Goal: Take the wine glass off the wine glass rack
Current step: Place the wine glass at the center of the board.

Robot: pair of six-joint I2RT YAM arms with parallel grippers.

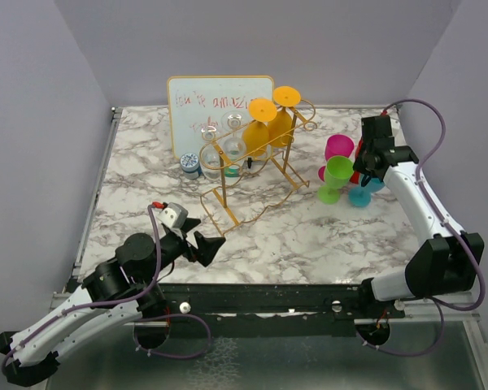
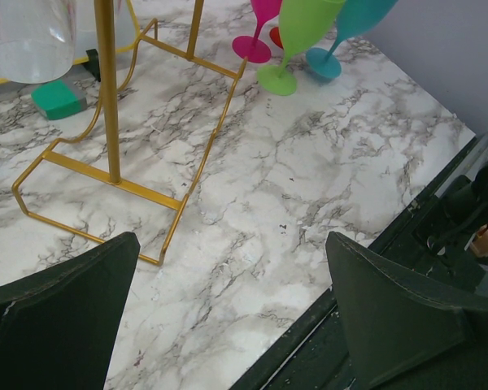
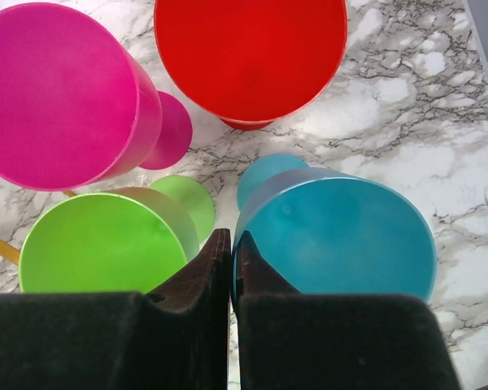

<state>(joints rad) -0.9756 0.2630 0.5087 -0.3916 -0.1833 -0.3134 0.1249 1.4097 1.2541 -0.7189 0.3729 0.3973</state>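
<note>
The gold wire wine glass rack [image 1: 228,207] stands mid-table, in front of a whiteboard. Two orange wine glasses [image 1: 260,123] and some clear ones [image 1: 232,146] hang upside down on its rails. The rack's post [image 2: 107,89] and a clear glass [image 2: 28,36] show in the left wrist view. My left gripper [image 1: 205,246] is open and empty, high over the table's front edge, short of the rack's base. My right gripper [image 1: 366,169] is at the far right, its jaws closed on the rim of a standing teal glass [image 3: 342,231].
Pink [image 3: 57,89], green [image 3: 98,244] and red [image 3: 248,53] glasses stand tightly around the teal one. The whiteboard [image 1: 203,101] stands behind the rack. A small jar [image 1: 190,165] and a green eraser [image 2: 58,97] lie by its left foot.
</note>
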